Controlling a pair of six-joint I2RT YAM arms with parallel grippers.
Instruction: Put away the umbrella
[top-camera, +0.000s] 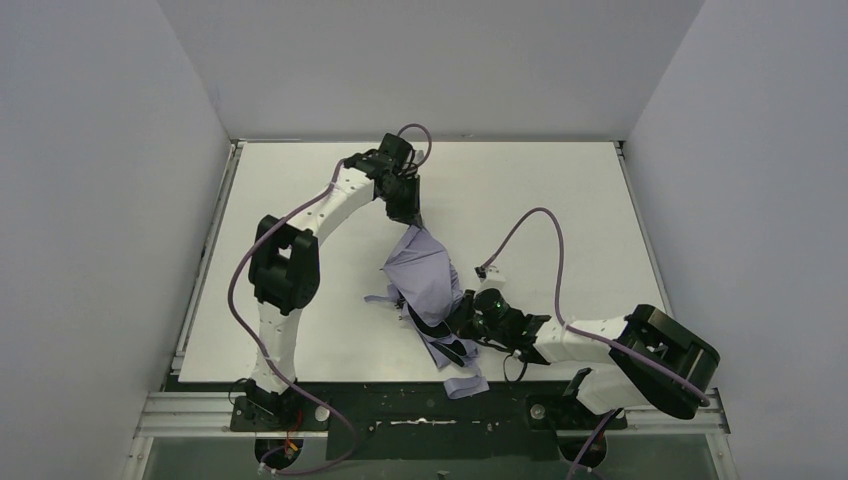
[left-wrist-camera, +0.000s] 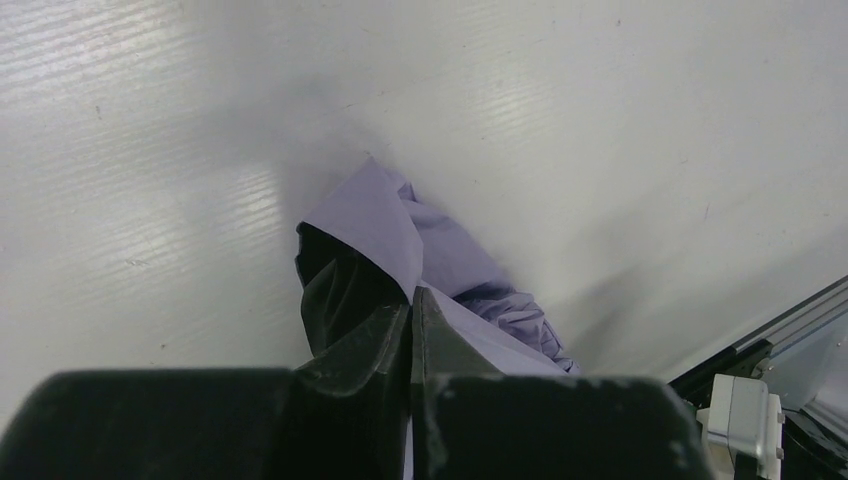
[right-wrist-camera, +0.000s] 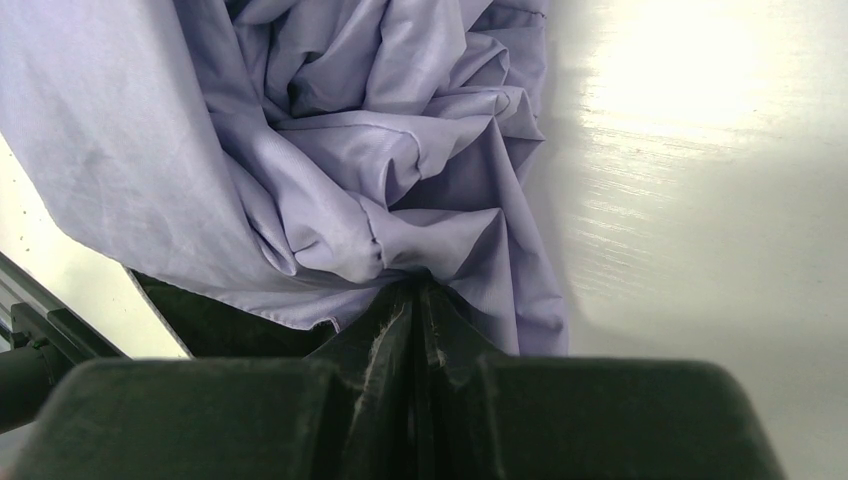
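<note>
The umbrella (top-camera: 425, 275) lies crumpled mid-table, lavender canopy outside, black lining showing at the near end. My left gripper (top-camera: 413, 222) comes in from the far side and is shut on the canopy's far tip; in the left wrist view the lavender and black fabric (left-wrist-camera: 375, 225) is pinched between the closed fingers (left-wrist-camera: 370, 345). My right gripper (top-camera: 462, 322) reaches in from the right and is shut on bunched canopy folds (right-wrist-camera: 370, 180) at its closed fingers (right-wrist-camera: 385, 335). Handle and shaft are hidden under the cloth.
A loose lavender flap (top-camera: 466, 385) hangs over the table's near edge onto the black rail (top-camera: 400, 410). White walls enclose the white table (top-camera: 560, 190) on three sides. The right arm's purple cable (top-camera: 530, 225) loops over the table's right half.
</note>
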